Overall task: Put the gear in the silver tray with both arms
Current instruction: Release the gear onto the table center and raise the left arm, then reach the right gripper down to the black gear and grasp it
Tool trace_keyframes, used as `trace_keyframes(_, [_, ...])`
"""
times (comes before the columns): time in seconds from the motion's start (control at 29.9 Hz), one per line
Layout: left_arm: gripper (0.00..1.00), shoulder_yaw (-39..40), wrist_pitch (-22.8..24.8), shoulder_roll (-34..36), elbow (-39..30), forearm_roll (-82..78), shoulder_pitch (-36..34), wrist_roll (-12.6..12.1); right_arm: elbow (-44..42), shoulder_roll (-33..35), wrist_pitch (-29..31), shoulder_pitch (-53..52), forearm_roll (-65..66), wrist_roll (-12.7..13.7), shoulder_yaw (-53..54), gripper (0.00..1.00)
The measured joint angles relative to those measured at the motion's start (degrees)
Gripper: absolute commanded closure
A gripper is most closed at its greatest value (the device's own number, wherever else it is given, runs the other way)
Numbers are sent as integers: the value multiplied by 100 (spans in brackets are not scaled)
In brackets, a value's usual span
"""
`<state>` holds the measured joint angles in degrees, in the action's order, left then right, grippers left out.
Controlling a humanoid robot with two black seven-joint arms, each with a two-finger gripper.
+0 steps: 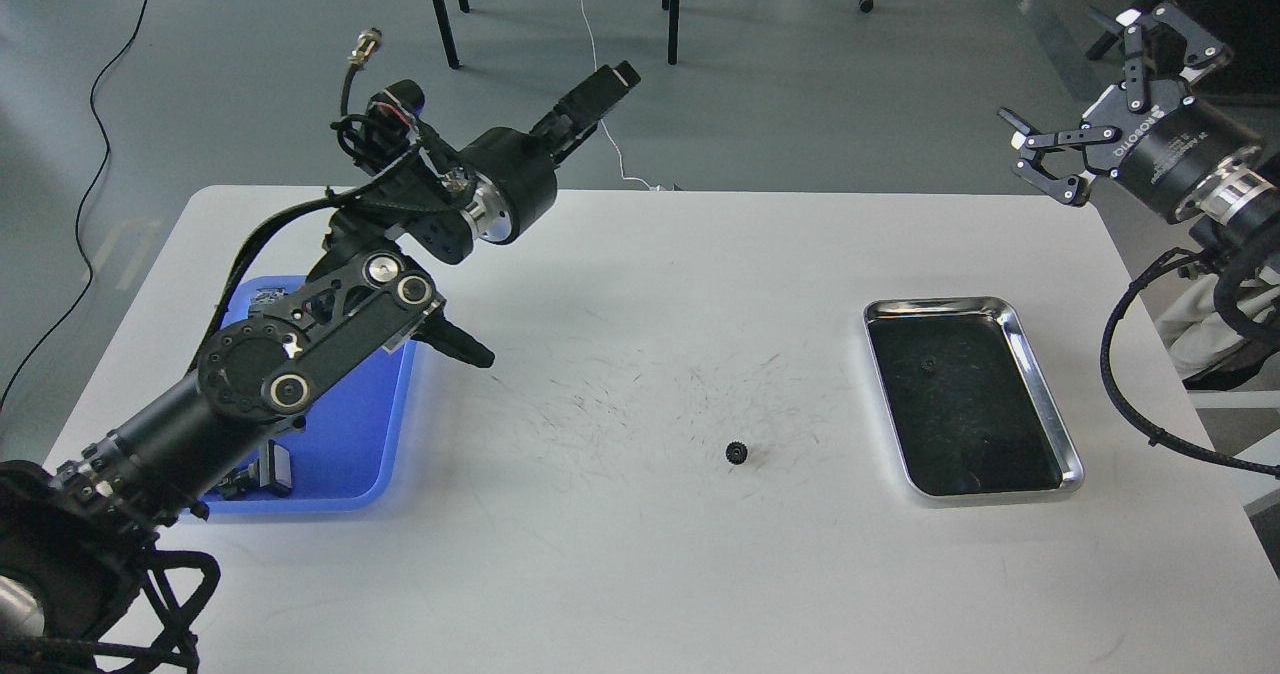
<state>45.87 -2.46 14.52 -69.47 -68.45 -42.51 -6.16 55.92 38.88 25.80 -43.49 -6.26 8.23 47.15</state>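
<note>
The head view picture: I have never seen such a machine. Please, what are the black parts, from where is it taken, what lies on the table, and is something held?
The camera sits in the robot's head, looking forward and down at a white table. The black jointed parts are its two arms. The left pincer is raised above the table's far edge; I cannot tell if it is open. The right pincer is open, up at the right. Neither holds anything. On the table lie a small black gear, a silver tray to its right and a blue tray at the left, partly hidden by the left arm.
</note>
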Motion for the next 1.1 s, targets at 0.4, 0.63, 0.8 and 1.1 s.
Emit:
trace_keyframes(0.4, [2, 2013, -168, 392, -205, 1842, 1512, 3, 909, -295, -25, -2983, 1276, 29, -4686, 1])
trace_keyframes(0.63, [2, 2487, -159, 380, -224, 2131, 1927, 21, 1524, -863, -22, -3844, 2617, 43, -6728, 1])
trace_keyframes(0.8, [2, 2497, -157, 383, -227, 2136, 1988, 129, 1467, -1617, -14, -4167, 3153, 122, -7658, 1])
trace_keyframes(1.1, [2, 2506, -243, 505, -227, 2106, 2000, 292, 928, -2835, 52, -4305, 3135, 233, -8008, 1])
